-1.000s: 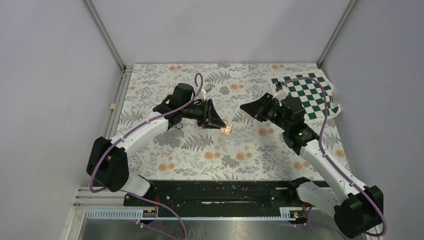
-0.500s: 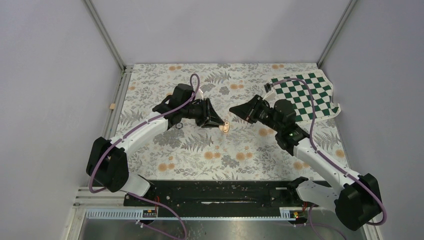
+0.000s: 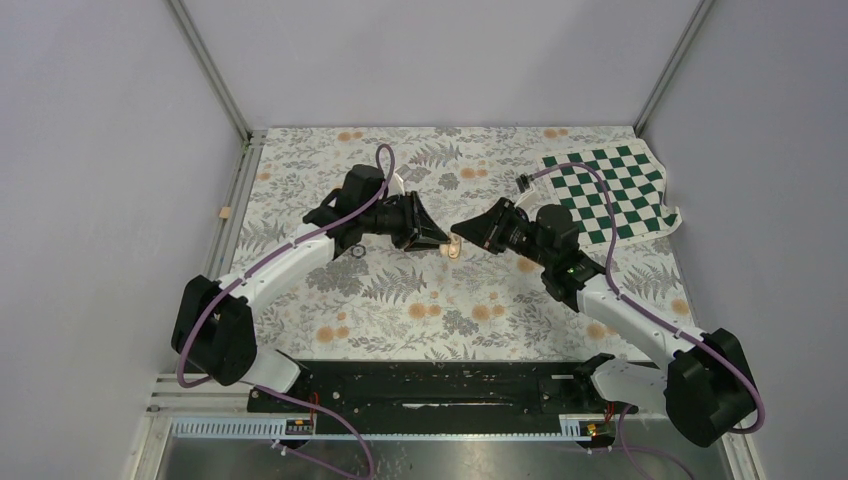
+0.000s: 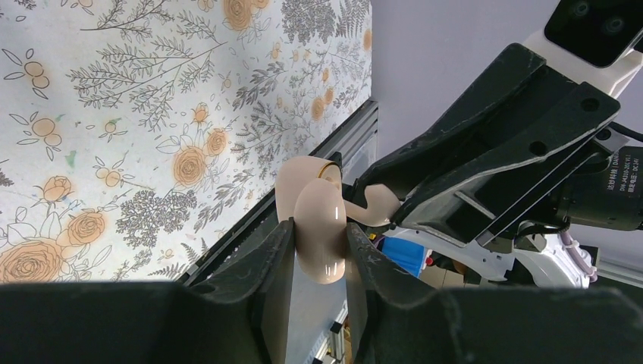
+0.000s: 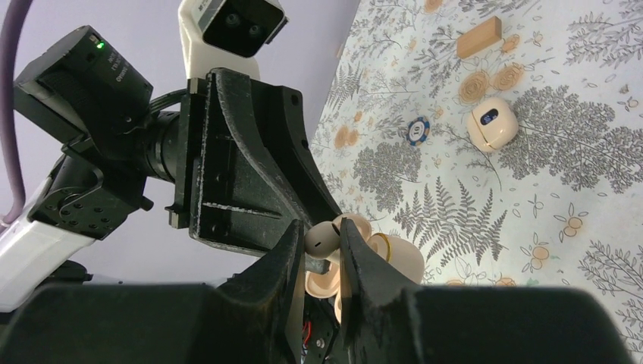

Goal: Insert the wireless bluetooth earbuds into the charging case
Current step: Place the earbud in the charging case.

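My left gripper (image 3: 440,243) is shut on the charging case (image 3: 453,251), a peach rounded case with its lid open, held above the floral mat. In the left wrist view the case (image 4: 317,227) sits between the fingers (image 4: 265,258). My right gripper (image 3: 462,228) is shut on one peach earbud (image 5: 320,237) and holds it right at the case's open mouth (image 5: 394,262). The earbud also shows in the left wrist view (image 4: 377,206), touching the case. No other earbud is in view.
A rounded peach object with a small dark window (image 5: 491,125), a blue-and-white chip (image 5: 418,130) and a tan block (image 5: 479,36) lie on the mat by the left arm. A green checkered cloth (image 3: 610,185) lies at the back right.
My right gripper has moved left with the earbud until it meets the case. My left gripper has shifted slightly back, still holding the case.
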Action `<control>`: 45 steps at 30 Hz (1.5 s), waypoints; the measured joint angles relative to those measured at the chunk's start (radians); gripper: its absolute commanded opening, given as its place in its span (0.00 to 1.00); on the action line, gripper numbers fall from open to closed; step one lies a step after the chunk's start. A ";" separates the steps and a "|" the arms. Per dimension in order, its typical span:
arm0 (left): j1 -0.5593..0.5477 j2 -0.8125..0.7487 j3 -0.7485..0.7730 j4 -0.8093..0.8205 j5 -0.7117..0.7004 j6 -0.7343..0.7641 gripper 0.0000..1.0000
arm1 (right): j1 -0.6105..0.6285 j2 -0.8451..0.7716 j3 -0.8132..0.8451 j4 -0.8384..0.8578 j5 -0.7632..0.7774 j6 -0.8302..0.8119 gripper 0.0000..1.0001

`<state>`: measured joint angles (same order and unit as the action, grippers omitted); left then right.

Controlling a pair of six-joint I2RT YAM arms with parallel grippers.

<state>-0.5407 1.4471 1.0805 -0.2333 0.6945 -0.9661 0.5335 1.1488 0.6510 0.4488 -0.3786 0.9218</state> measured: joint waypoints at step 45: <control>0.016 -0.006 -0.060 0.110 0.032 -0.101 0.16 | 0.010 -0.027 -0.167 0.252 0.114 0.034 0.11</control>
<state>-0.5243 1.4414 1.0203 -0.1234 0.7261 -1.0668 0.5434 1.1213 0.4839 0.7010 -0.2649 0.9554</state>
